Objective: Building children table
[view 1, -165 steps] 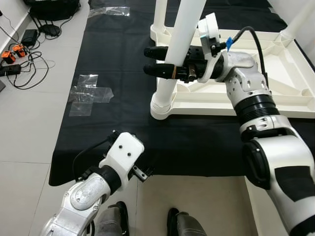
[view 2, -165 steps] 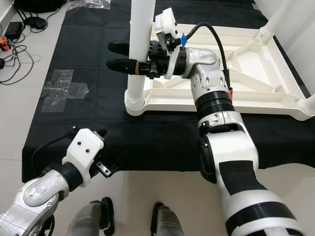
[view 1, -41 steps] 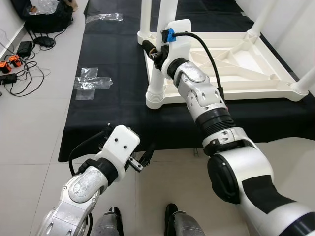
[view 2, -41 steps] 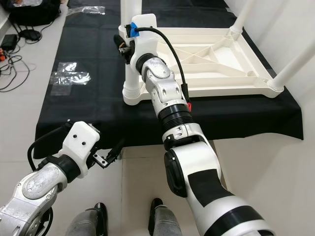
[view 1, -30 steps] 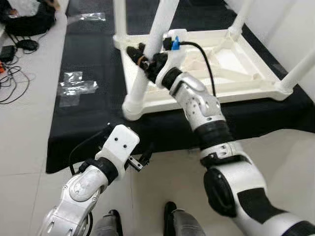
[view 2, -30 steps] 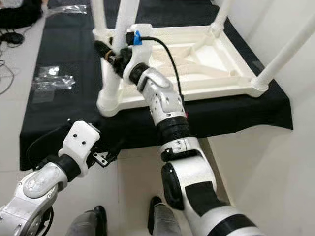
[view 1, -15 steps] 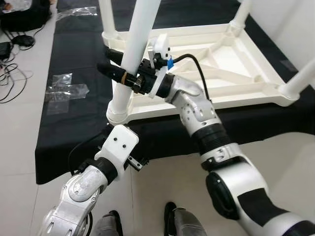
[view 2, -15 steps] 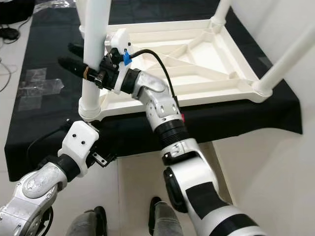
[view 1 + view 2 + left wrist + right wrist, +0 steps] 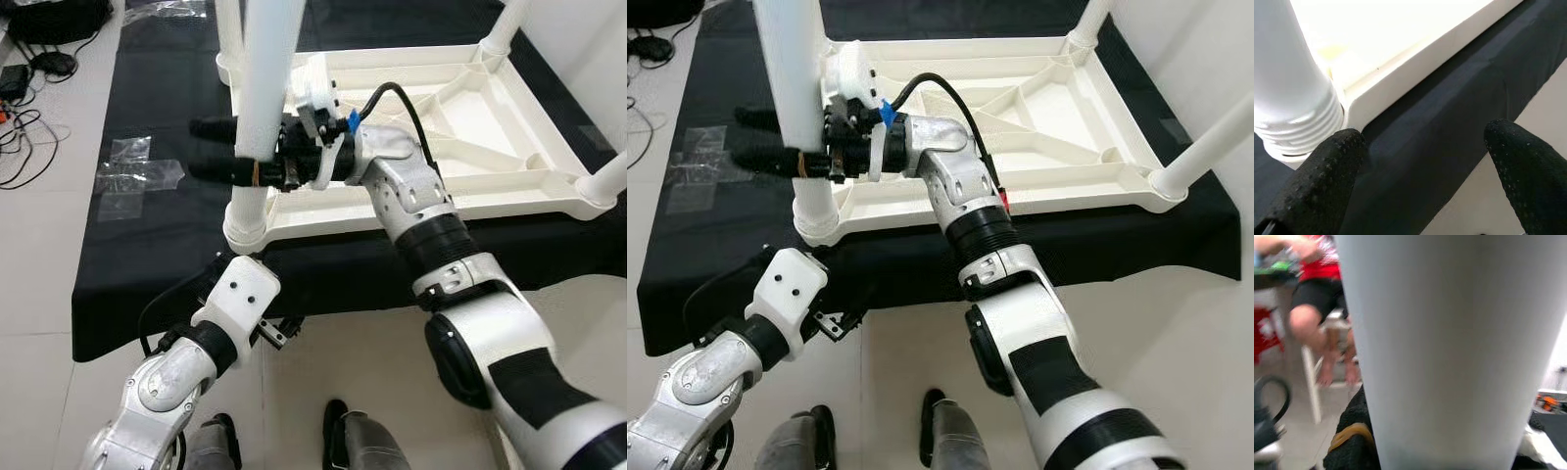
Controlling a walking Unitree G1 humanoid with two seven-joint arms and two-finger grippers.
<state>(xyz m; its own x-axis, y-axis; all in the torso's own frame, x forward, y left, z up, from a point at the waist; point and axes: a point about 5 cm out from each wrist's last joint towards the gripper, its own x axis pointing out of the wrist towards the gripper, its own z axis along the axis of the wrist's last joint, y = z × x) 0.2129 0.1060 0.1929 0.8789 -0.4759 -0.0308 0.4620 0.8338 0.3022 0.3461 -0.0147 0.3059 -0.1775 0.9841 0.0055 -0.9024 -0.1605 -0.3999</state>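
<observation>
Fingers (image 9: 220,149) of the right gripper (image 9: 235,149) are clenched on the white table leg (image 9: 263,108), one black finger on each side of it, a little above the ribbed collar where the leg enters the corner of the upturned table top (image 9: 460,117). The table top lies upside down on a black cloth (image 9: 167,235) over a raised work table, ribs facing up, and other legs stand at its far corners. The left gripper (image 9: 1425,171) hangs low near the cloth edge, just beside this same corner, with its fingers spread and holding nothing.

I judge the leg as light, stiff, hollow plastic with a smooth and rather slippery surface. A hold low on the leg, near the collar, gives better control for turning or pressing it into the socket. In the right wrist view a seated person (image 9: 1317,313) is in the background.
</observation>
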